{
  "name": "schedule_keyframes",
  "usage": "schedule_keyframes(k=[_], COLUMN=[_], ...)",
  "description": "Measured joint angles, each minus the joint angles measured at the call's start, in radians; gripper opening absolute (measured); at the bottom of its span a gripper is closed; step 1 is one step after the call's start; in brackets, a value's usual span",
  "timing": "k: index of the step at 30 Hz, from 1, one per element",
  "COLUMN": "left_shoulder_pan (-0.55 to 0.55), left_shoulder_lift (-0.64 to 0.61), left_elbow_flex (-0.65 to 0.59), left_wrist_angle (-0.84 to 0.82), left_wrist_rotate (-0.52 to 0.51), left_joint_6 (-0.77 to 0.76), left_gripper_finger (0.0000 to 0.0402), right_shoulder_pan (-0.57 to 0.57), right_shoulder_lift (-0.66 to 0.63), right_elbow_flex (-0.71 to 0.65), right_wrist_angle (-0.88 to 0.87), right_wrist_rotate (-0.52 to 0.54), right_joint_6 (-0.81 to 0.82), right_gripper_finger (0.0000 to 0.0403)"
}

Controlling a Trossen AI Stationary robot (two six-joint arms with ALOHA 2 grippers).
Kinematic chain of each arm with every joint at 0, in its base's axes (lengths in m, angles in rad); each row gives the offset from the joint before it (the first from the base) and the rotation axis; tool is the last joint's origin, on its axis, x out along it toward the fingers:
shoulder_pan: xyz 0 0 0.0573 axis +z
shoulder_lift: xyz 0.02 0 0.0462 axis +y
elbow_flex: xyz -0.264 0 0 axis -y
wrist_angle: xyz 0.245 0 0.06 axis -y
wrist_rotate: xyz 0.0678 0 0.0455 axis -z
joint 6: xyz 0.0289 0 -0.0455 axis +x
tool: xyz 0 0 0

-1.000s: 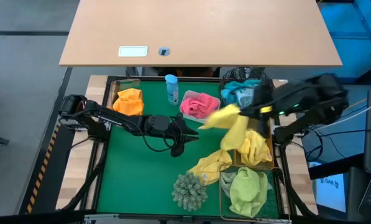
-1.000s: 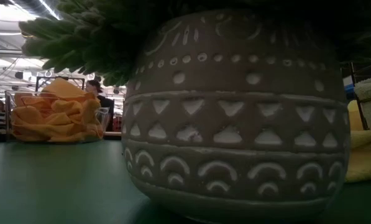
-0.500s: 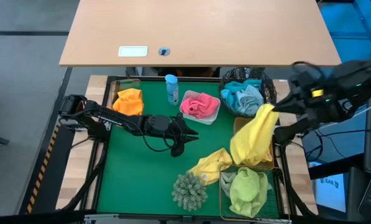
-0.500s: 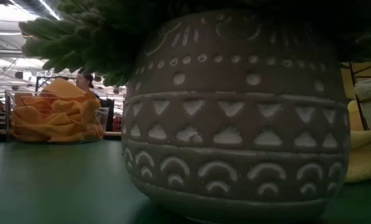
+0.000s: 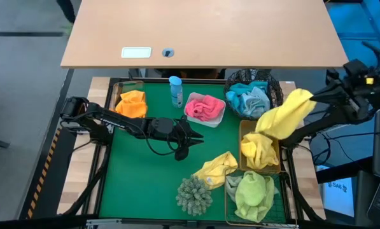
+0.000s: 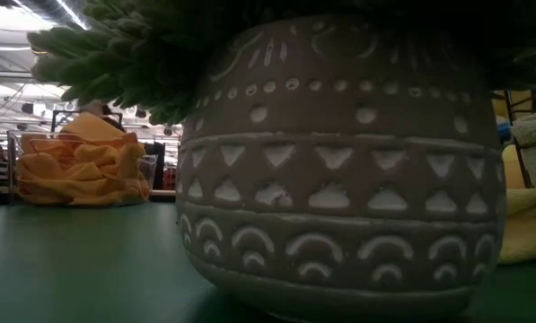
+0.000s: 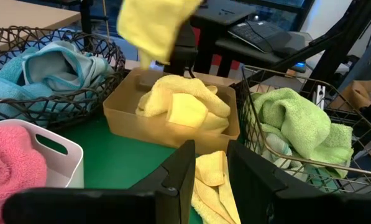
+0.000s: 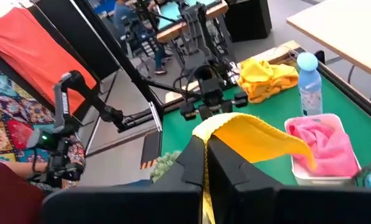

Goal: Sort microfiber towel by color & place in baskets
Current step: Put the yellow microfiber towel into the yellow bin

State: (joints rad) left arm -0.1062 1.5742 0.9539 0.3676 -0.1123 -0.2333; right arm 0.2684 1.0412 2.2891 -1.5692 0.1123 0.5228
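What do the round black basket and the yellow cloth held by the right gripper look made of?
Round black basket: thin dark crossing wires, apparently painted metal. Yellow cloth held by the right gripper: soft, matte, fuzzy fabric hanging in limp folds, probably microfiber.

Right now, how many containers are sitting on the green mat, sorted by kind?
Black wire basket: 1
Tan basket: 1
Gold wire basket: 1
White tub: 1
Clear tub: 1
Total: 5

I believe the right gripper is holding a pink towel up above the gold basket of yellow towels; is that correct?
Not quite: the towel in the right gripper is yellow, not pink, as the high view shows. It does hang above the gold basket of yellow towels.
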Motion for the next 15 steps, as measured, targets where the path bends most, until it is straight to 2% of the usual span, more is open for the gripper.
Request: schedule_keyframes(k=[4, 10, 15], left_shoulder_pan=[0.0, 0.0, 0.0], left_shoulder_lift=[0.0, 0.0, 0.0], left_elbow_flex=[0.0, 0.0, 0.0], left_wrist_angle=[0.0, 0.0, 0.0], left_wrist_rotate=[0.0, -0.001, -0.001], left_joint_6=[-0.001, -0.003, -0.003], left_gripper_finger=[0.0089, 0.0089, 0.0089], right_shoulder_pan=[0.0, 0.0, 0.0], right_shoulder_lift=[-0.025, -0.031, -0.03], right_elbow_flex=[-0.117, -0.309, -0.371], right_wrist_angle=[-0.001, -0.003, -0.001], right_wrist_rotate=[-0.045, -0.22, -0.279], right_joint_6=[0.0, 0.029, 0.031], right_gripper_finger=[0.0003, 0.0003, 0.0002])
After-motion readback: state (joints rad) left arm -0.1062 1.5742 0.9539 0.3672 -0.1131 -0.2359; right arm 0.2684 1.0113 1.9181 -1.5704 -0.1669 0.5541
